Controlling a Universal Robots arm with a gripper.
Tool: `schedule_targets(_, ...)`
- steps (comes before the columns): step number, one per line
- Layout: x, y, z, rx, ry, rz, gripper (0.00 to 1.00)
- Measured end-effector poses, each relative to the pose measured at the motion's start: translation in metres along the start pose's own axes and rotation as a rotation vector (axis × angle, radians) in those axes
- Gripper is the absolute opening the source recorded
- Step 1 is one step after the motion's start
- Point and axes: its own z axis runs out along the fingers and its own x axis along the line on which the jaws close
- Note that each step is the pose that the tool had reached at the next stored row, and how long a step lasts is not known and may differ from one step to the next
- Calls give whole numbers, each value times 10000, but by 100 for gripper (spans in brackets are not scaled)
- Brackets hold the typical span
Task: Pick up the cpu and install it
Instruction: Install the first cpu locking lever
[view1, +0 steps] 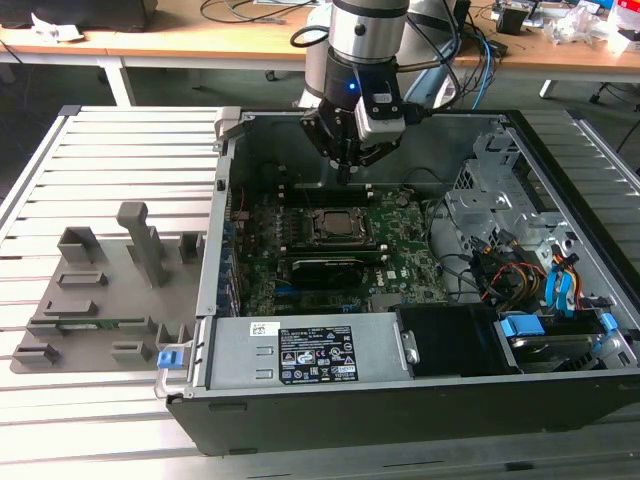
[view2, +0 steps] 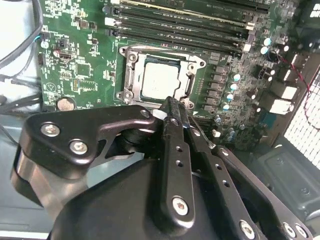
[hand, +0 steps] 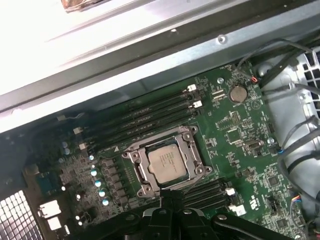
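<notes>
The cpu (view1: 336, 226) (view2: 160, 80) (hand: 167, 165), a small square chip with a silvery top, lies flat inside the black socket frame (hand: 141, 172) on the green motherboard (view1: 400, 262). In the exterior view my gripper (view1: 345, 176) hangs above the board, just behind the socket, apart from the chip. Both wrist views show the black fingers pressed together, with nothing between them. The fingertips (view2: 170, 106) (hand: 172, 196) hover beside the socket's edge.
The motherboard sits in an open computer case (view1: 215, 250). A long black graphics card (view1: 325, 268) lies in front of the socket, and memory slots (hand: 145, 117) run behind it. Cables and a drive cage (view1: 500, 200) are at the exterior view's right. A grey fixture plate (view1: 100, 300) lies at its left.
</notes>
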Motion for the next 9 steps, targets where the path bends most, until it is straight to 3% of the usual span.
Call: schedule_targets(9,0,0,0,10,-43,-1000,11)
